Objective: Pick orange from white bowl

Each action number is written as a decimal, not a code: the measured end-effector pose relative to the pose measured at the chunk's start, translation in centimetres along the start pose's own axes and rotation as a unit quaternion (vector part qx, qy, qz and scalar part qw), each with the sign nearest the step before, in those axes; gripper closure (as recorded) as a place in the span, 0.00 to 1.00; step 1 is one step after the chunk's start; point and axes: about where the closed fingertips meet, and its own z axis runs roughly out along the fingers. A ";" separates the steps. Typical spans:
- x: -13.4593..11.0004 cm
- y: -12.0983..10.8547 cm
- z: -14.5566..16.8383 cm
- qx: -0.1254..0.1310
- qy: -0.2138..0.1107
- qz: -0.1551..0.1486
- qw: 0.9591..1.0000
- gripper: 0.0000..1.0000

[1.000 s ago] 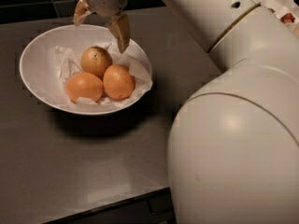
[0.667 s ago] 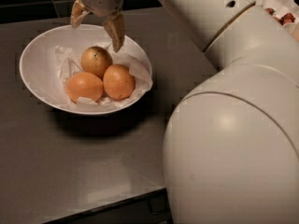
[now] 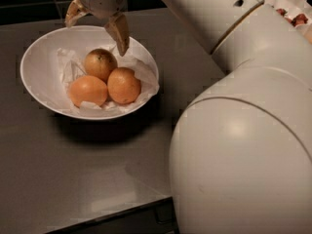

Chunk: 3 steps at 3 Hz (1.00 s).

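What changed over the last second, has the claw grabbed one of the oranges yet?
Not yet. The claw has drifted slightly toward the left of the picture, above the far side of the white bowl. It is open and has taken hold of nothing. The orange at the back and the white bowl lie where they were.

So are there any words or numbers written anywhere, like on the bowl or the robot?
None: there is no word, number, label or sign to read.
The white bowl, the dull orange at its back and the robot arm are all plain.
The gripper, open above the bowl's far side, bears no writing either.
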 end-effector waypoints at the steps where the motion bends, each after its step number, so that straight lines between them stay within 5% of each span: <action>1: -0.9 -0.1 0.5 -0.008 -0.012 -0.027 1.000 0.21; 3: -1.8 -0.2 1.5 -0.020 -0.034 -0.070 0.997 0.20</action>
